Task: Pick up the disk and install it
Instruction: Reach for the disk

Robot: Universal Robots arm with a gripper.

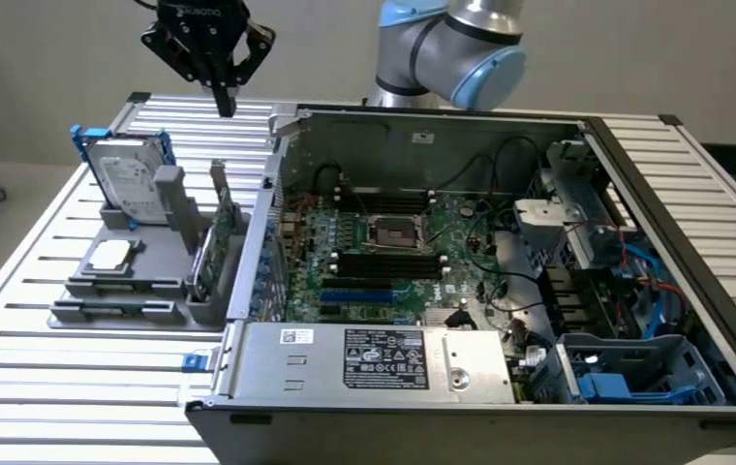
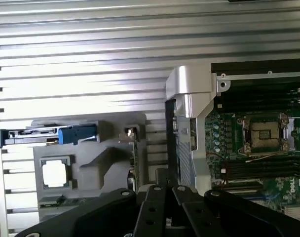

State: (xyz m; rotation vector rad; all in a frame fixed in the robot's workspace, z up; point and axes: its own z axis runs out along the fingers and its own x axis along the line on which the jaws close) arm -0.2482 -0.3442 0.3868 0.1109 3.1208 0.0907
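**End effector.** The gripper (image 1: 226, 103) hangs from the arm (image 1: 452, 48) with its fingers pointing down at the table (image 1: 71, 397). The fingers are clenched together and grasp nothing. In the exterior view, the tips hover above the slats and touch no part.

**Task part.** The disk (image 1: 136, 179) is lower than the gripper, off to the exterior view's left of it and well apart from it. It stands on edge in the grey holder (image 1: 136, 291), with its white label facing the exterior camera and its blue frame along the edges. In the wrist view it appears edge-on, as a thin rail with a blue block.

**Other parts in the holder.**
- The chip (image 1: 109, 255) lies flat in a recess of the holder. It is below the gripper and farther from it than the disk.
- The card (image 1: 222, 228) stands on edge at the side of the holder nearest the case, almost straight below the gripper.

**Case.** The open case (image 1: 433, 118) lies on the table to the exterior view's right of the gripper. Its rear corner is near the fingertips but not touching them. Inside, the board (image 1: 465, 242) is exposed. A blue cage (image 1: 639, 373) sits in the corner of the case farthest from the gripper.
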